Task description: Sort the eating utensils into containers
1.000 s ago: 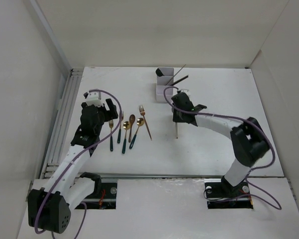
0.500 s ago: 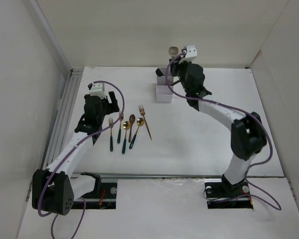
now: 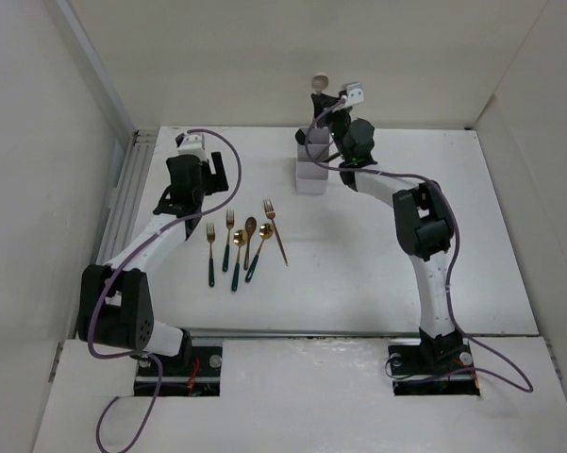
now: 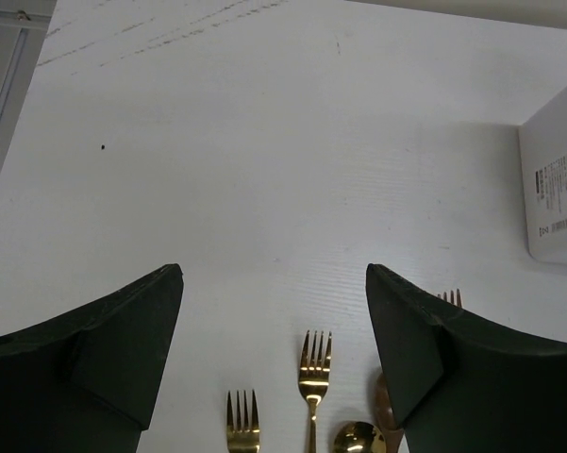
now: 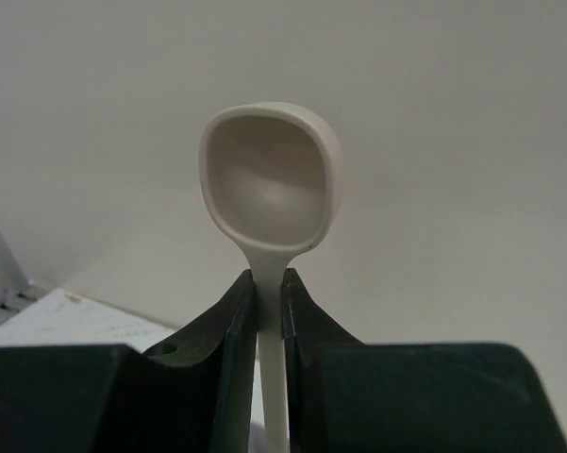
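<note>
On the worktop (image 3: 377, 274), nearest the arm bases, six utensils are laid side by side with their heads pointing far. From the left, two gold forks with dark handles (image 3: 210, 255) (image 3: 228, 243) are seen, then a gold spoon with a dark handle (image 3: 237, 262), a brown spoon (image 3: 249, 238), a second gold spoon (image 3: 262, 247) and, rightmost and slightly slanted, a copper fork (image 3: 275, 231). None of them is touched by either arm.

Just far and left of this row, the left hand (image 3: 193, 189) is held above bare worktop. In its wrist view the left hand (image 4: 274, 368) is shown with its dark fingers (image 4: 104, 359) spread wide and nothing between them. The tines of the two gold forks (image 4: 242, 420) (image 4: 313, 363) are framed between the fingers at the bottom edge.

Farther back, right of the row, the white organizer (image 3: 309, 177) is set with its compartments running near to far. In the left wrist view its side wall (image 4: 552, 151) carries a label (image 4: 557, 203) with lines of small print and a barcode; the writing is too small to be read.

Directly above the organizer's far end, the right hand (image 3: 321, 102) is raised, its fingers closed on the stem of the pale spoon (image 3: 319, 82). In the right wrist view the pale spoon (image 5: 272, 184) is held upright, bowl uppermost against the back wall, its stem pinched between the fingers (image 5: 236, 330) of the right hand (image 5: 268, 302).
</note>
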Controlling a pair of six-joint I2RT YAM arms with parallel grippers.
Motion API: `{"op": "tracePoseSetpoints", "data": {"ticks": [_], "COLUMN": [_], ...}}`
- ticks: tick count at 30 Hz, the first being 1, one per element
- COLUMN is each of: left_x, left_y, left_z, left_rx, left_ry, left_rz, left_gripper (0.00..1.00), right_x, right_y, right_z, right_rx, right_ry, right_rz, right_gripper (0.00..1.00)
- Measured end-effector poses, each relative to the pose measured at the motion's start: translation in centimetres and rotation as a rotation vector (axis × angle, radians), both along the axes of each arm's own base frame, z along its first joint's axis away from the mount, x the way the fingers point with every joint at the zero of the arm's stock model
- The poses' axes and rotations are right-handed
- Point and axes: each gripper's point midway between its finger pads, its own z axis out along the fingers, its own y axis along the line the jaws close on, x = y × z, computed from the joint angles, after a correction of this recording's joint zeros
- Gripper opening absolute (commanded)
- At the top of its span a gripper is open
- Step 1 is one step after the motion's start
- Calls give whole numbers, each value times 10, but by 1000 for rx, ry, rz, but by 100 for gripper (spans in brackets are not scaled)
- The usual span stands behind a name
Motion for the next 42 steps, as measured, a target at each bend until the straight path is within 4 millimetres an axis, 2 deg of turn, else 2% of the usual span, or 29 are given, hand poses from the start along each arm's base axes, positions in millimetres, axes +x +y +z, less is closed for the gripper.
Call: {"op": "tracePoseSetpoints", "data": {"ticks": [3,6,9,16,17,18,19,20,21,24,27,33,36,37,42], "left_x": [6,12,17,20,20,20,20,20,20,19,19,18,8,3,-33], "left_y": [0,2,2,4,4,4,4,4,3,2,1,-5,-8,-10,-22], "left_z": [-5,-10,-12,-15,-15,-16,-16,-17,-18,-20,-20,-23,-35,-41,-69], "left_rx": [3,6,9,10,9,8,6,4,2,-9,-21,-43,-34,-26,67], "left_ry": [13,28,36,40,41,42,44,47,50,57,59,64,91,105,170], "left_rz": [3,11,15,22,23,23,24,24,23,22,23,0,-36,-56,-240], "left_gripper": [76,76,76,76,76,76,76,76,76,76,76,75,64,64,65], "right_x": [0,-1,-1,1,2,3,4,5,5,5,5,-15,-33,-41,-90], "right_y": [-5,-9,-9,-11,-13,-15,-16,-17,-17,-17,-16,-16,-13,-12,3], "right_z": [27,37,25,-19,-25,-28,-30,-33,-35,-37,-38,-51,-43,-37,19], "right_rx": [27,43,38,11,9,8,9,9,12,7,6,-16,-31,-39,-65], "right_ry": [-69,-99,-76,33,50,61,72,83,90,98,101,151,155,148,105], "right_rz": [8,4,6,-12,-24,-33,-41,-48,-49,-50,-48,-38,-29,-27,-9], "right_gripper": [0,0,0,0,16,25,31,42,45,51,52,55,60,60,63]}}
